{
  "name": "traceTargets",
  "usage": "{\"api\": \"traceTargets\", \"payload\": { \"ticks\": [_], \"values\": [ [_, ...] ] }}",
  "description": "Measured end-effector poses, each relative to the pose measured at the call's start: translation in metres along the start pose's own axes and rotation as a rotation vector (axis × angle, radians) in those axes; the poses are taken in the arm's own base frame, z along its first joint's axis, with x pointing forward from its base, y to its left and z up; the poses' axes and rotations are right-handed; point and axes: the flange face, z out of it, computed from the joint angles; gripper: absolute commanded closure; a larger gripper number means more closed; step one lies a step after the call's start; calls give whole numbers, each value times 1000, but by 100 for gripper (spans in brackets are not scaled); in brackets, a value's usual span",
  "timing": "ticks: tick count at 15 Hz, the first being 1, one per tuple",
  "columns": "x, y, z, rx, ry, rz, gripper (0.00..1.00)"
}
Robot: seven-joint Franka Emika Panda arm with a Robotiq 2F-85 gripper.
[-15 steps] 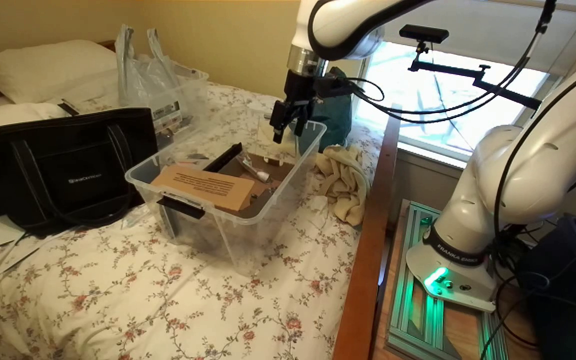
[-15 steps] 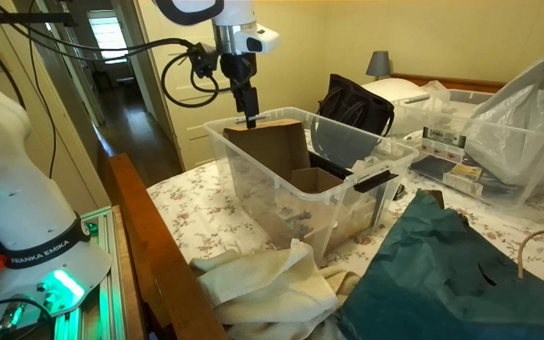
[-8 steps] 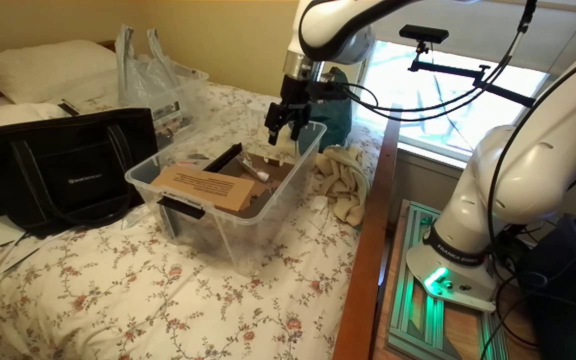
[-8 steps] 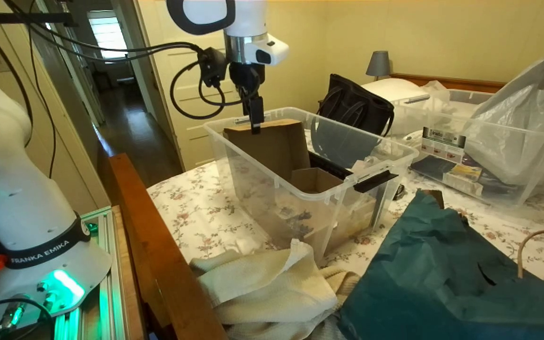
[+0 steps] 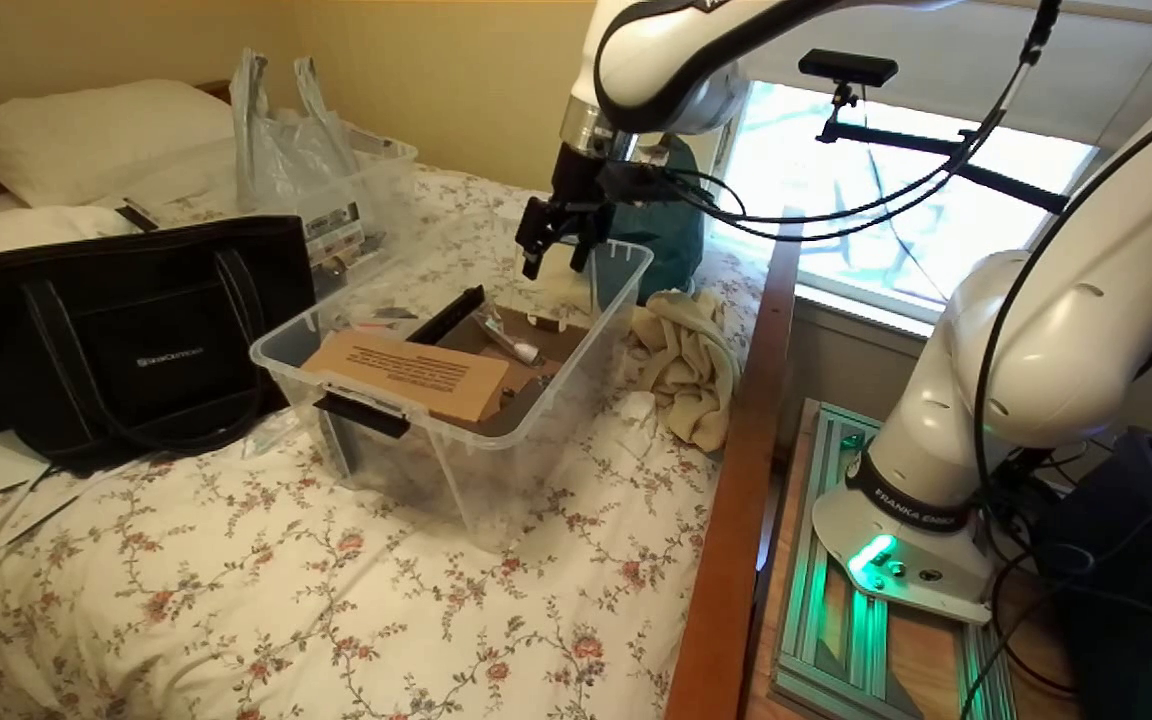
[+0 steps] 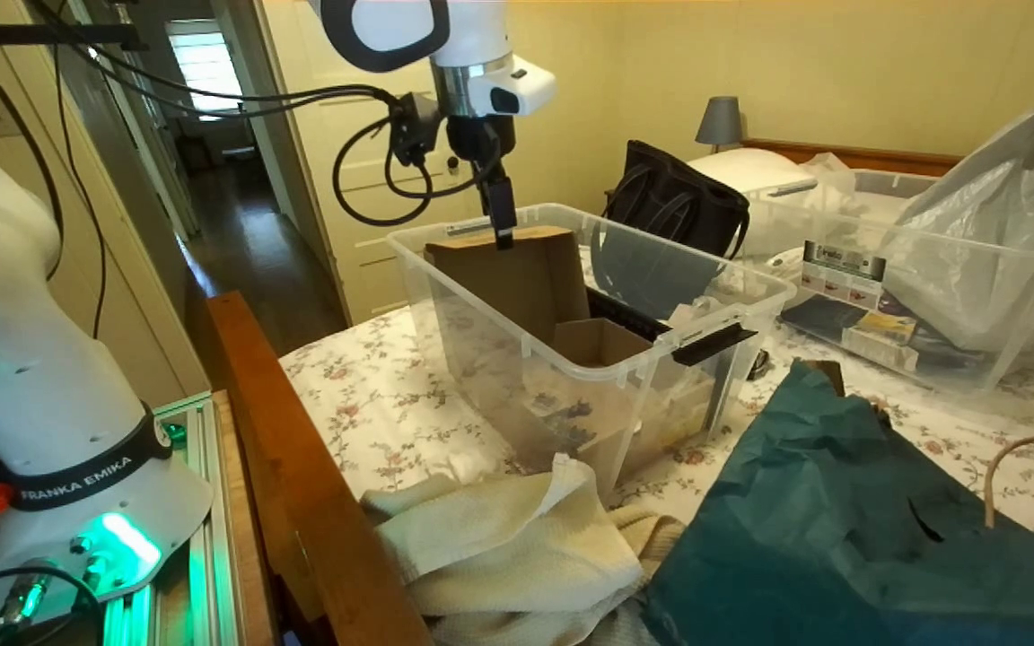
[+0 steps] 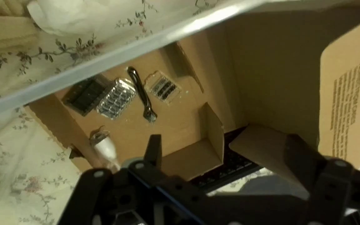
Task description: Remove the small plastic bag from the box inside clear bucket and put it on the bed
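Observation:
The clear bucket (image 5: 466,480) stands on the flowered bed (image 5: 336,610); it also shows in an exterior view (image 6: 517,404). Inside it is an open brown cardboard box (image 7: 180,125) with flaps up. In the wrist view, the box holds a small clear plastic bag with a white item (image 7: 105,148), clear packets of small parts (image 7: 117,98), a dark packet (image 7: 87,93) and a dark shiny narrow packet (image 7: 142,92). Which one is the task's bag I cannot tell. My gripper (image 5: 555,266) is open and empty, above the bucket; its fingers spread wide in the wrist view (image 7: 225,140).
A black bag (image 5: 166,340) lies beside the bucket. Another clear tub with a grey plastic bag (image 5: 296,165) stands farther back. A teal bag (image 6: 840,511) and cream blanket (image 6: 517,547) lie close by. A wooden bed rail (image 5: 736,530) runs between bed and robot base.
The gripper has moved left in one exterior view and right in the other, staying open over the bucket. The bucket, box and bags have not moved.

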Motion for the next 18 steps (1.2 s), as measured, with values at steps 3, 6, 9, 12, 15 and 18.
{"api": "traceTargets", "payload": {
  "ticks": [3,6,9,12,15,18],
  "values": [
    [12,-14,11,-24,118,9,0],
    [19,-23,30,-82,175,-1,0],
    [27,-25,48,-156,186,-10,0],
    [37,-26,65,-207,184,-11,0],
    [48,-26,81,-244,173,-9,0],
    [58,-23,101,-271,143,-11,0]
  ]
}}
